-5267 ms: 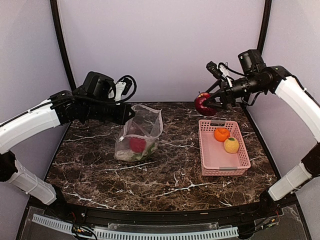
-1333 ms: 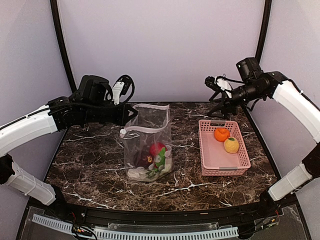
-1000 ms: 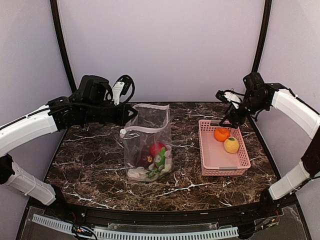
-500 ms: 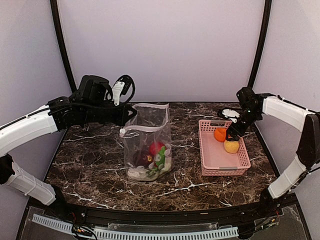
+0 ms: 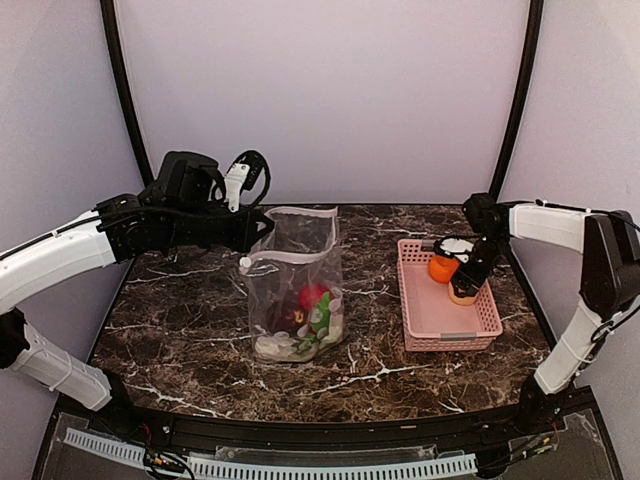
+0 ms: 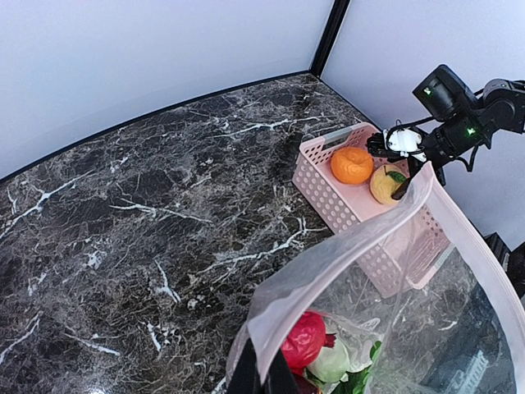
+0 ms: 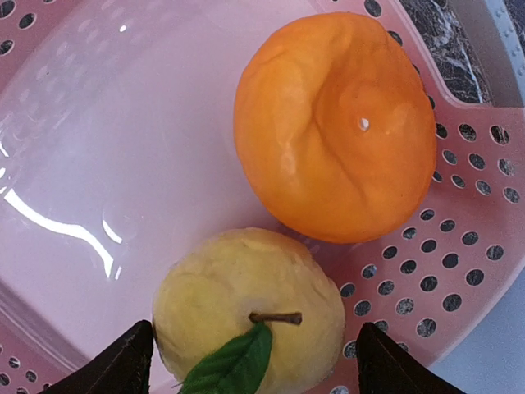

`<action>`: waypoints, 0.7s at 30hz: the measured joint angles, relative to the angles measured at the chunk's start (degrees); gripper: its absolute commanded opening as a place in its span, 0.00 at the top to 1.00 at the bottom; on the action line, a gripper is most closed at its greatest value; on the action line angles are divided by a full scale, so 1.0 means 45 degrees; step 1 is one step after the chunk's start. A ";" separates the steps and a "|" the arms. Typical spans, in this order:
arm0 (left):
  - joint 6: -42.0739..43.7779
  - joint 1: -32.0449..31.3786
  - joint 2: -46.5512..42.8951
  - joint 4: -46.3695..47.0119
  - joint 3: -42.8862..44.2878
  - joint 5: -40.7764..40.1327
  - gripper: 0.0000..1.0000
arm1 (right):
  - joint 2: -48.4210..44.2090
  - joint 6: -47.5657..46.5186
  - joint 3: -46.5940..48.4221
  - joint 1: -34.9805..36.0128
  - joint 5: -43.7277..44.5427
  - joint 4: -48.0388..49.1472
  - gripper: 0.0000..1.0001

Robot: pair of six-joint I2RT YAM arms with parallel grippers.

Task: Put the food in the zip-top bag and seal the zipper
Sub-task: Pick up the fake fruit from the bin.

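Trouble: my right pincer (image 7: 253,353) straddles the yellow fruit (image 7: 238,295) wide (orange (image 7: 336,123) just beside), so closing could shove both.

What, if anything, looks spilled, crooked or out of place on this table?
Nothing stands out. The zip-top bag stands upright, mouth open, pinched at its rim by the left gripper, with food inside. The orange and yellow fruit sit in the pink basket, the open right gripper poised over the yellow one.

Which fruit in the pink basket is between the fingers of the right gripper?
The yellow fruit with the brown stem and green leaf: the right gripper straddles it, while the orange lies beyond.
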 measured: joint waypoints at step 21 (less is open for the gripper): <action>0.0005 0.0000 0.0000 0.0010 -0.0015 0.0010 0.99 | 0.0733 0.0257 0.0000 -0.0005 -0.0219 0.0461 0.51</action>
